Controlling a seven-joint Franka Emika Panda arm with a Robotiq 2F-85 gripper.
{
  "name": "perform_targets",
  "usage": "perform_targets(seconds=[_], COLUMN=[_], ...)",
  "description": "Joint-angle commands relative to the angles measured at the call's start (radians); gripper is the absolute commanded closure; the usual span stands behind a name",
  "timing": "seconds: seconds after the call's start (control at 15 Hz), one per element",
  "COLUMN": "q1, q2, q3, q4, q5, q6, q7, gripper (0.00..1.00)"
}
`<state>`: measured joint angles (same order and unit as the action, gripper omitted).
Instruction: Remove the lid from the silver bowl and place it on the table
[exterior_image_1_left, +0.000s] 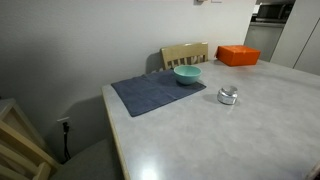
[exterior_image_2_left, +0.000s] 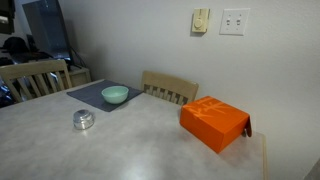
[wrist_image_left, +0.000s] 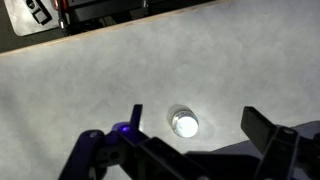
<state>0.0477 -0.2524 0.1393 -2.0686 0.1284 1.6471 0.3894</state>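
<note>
The silver bowl (exterior_image_1_left: 228, 97) stands on the pale table (exterior_image_1_left: 200, 140) with the shiny lid (exterior_image_1_left: 228, 92) on top of it. It shows in both exterior views; in an exterior view it is at the left (exterior_image_2_left: 83, 121). In the wrist view the lid (wrist_image_left: 185, 124) shines from above, lying between my gripper's two dark fingers. My gripper (wrist_image_left: 195, 125) is open, above the bowl and apart from it. The arm shows only at the top left edge of the second exterior view.
A teal bowl (exterior_image_1_left: 187, 74) sits on a dark grey-blue placemat (exterior_image_1_left: 155, 93). An orange box (exterior_image_2_left: 214, 123) lies near the table's edge. Wooden chairs (exterior_image_2_left: 170, 88) stand around the table. A wall stands behind.
</note>
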Motion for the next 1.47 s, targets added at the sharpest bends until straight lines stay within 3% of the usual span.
perform_targets(seconds=[0.0,0.4,0.6,0.67,0.93,1.2,1.4], q1=[-0.004,-0.006,-0.002,0.007,0.009,0.032,0.036], q2=[0.106,0.3,0.404,0.325,0.399,0.397,0.4], q3=[-0.026,-0.064,-0.077,-0.073,-0.084,-0.072,-0.07], q4=[0.076,0.183,0.256,0.171,0.232,0.183,0.108], q5=[0.011,0.013,0.011,0.0,0.001,-0.129,-0.155], q6=[-0.033,-0.113,-0.197,-0.115,-0.164,0.047,0.294], q7=[-0.048,-0.065,-0.011,-0.035,-0.018,-0.142,-0.206], gripper=[0.0,0.0,0.0,0.0,0.0,0.0,0.0])
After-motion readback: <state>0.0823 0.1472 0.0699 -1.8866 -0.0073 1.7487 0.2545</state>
